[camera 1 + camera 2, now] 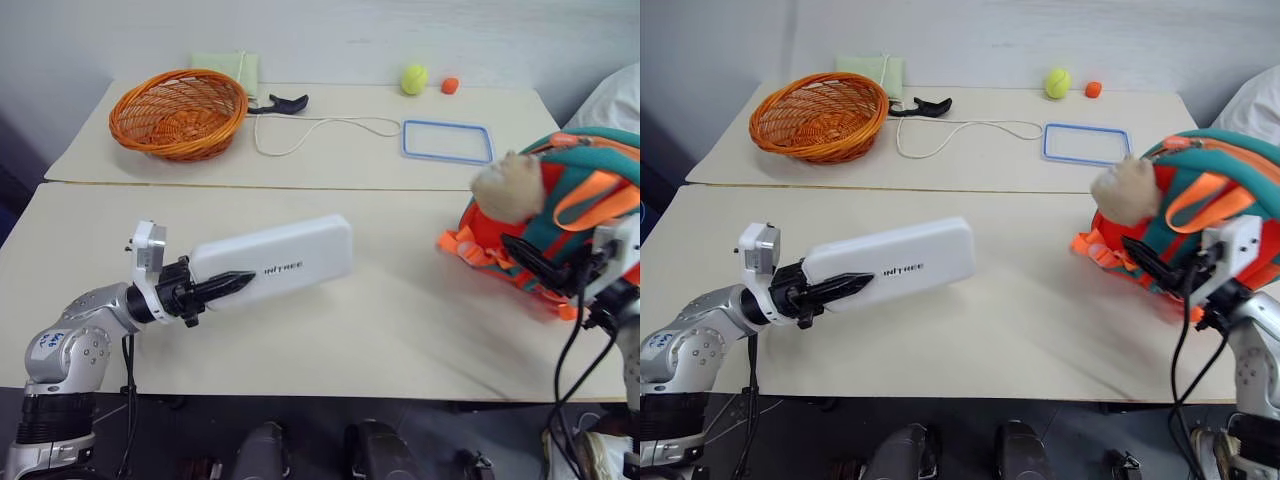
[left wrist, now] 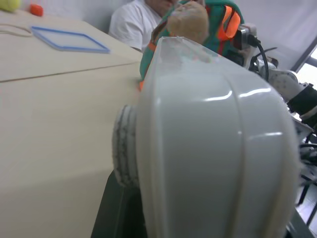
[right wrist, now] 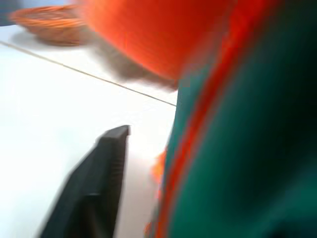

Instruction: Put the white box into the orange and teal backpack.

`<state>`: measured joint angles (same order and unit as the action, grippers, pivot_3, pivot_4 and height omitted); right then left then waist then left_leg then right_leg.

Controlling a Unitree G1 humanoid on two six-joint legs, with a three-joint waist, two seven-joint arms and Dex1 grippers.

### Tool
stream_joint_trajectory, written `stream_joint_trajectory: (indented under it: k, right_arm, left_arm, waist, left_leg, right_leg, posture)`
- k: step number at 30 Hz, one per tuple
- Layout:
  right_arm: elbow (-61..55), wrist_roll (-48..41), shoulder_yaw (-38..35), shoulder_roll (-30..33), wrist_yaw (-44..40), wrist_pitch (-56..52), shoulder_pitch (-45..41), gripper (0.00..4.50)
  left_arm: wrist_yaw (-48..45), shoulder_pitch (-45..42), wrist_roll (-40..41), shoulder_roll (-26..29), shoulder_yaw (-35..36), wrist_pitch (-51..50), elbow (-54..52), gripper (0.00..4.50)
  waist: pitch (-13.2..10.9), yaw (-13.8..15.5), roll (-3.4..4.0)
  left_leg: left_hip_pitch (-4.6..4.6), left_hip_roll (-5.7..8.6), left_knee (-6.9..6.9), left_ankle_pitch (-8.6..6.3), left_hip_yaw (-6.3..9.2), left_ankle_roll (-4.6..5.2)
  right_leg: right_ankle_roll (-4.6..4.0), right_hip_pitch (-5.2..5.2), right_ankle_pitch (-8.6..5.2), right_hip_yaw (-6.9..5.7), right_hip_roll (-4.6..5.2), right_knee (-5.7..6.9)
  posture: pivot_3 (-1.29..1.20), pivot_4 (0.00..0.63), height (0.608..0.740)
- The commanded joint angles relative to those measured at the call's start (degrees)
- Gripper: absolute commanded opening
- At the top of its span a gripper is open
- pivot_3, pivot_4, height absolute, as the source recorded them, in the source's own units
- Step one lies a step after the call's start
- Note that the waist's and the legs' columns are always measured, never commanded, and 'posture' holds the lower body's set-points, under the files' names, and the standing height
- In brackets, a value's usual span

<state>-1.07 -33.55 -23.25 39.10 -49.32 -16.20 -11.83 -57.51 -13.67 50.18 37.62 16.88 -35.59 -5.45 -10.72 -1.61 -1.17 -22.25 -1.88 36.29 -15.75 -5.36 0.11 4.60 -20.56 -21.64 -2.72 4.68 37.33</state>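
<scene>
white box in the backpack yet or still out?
Out. The white box is held in the left gripper above the table, apart from the backpack.

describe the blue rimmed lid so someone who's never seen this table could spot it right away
Look at the far table, the one behind the seam, toward its right end. There, in front of the yellow-green ball and the small orange ball, lies the blue-rimmed lid, flat on the surface. It is the only rectangular outline there: a thin blue frame with a pale centre, unlike the round orange wicker basket at the left end.
</scene>
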Motion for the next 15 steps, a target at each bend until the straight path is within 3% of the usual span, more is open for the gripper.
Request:
stream_joint_trajectory:
  k: [1, 4, 5, 11, 15]
  right_arm:
    - [-0.9, 0.2, 5.1, -2.4, -1.5, 0.7, -4.2, 1.11]
    - [-3.7, 0.8, 11.6, -5.3, -3.5, 0.6, -8.5, 0.14]
    - [-5.0, 0.3, 13.7, -6.7, -3.9, -0.1, -10.2, 0.01]
    - [-10.9, -3.1, 24.8, -14.7, -7.1, -5.0, -18.7, 0.01]
    - [-16.0, -8.4, 27.7, -15.2, -9.1, -12.2, -19.6, 0.01]
  left_arm:
    - [8.3, -2.4, 4.5, -2.3, 7.2, -0.7, 0.0, 1.21]
    - [17.4, -3.7, 8.0, -4.7, 12.9, -2.7, 1.4, 1.21]
    - [19.5, -3.9, 8.7, -5.2, 14.3, -2.8, 1.7, 1.21]
    - [25.5, -4.0, 7.8, -7.0, 17.1, -1.6, 2.1, 1.21]
    - [26.1, -4.3, 7.7, -6.5, 18.1, -1.1, 2.9, 1.21]
  waist:
    - [0.0, -0.1, -0.03]
    - [0.0, -0.5, -0.03]
    - [0.0, -0.6, -0.04]
    - [0.0, -1.2, -0.09]
    - [-0.1, -1.2, -0.20]
  left_leg:
    - [0.00, 0.00, 0.08, -0.01, 0.01, 0.02]
    - [0.01, -0.03, 0.14, -0.01, 0.01, 0.02]
    - [0.01, -0.03, 0.14, -0.01, 0.00, 0.01]
    - [-0.03, -0.11, 0.12, 0.03, 0.03, -0.11]
    - [-0.13, -0.10, 0.14, 0.02, 0.09, -0.09]
  right_leg:
    - [0.00, 0.00, 0.00, 0.00, 0.02, 0.05]
    - [0.00, -0.01, 0.00, 0.00, 0.01, 0.13]
    - [0.00, -0.03, 0.00, 0.01, 0.01, 0.16]
    - [0.00, -0.11, 0.00, -0.06, -0.04, 0.34]
    - [0.00, -0.14, 0.00, -0.09, -0.02, 0.37]
  posture:
    - [0.00, 0.150, 0.740]
    - [0.00, 0.150, 0.740]
    - [0.00, 0.150, 0.740]
    - [0.00, 0.150, 0.740]
    - [0.00, 0.150, 0.740]
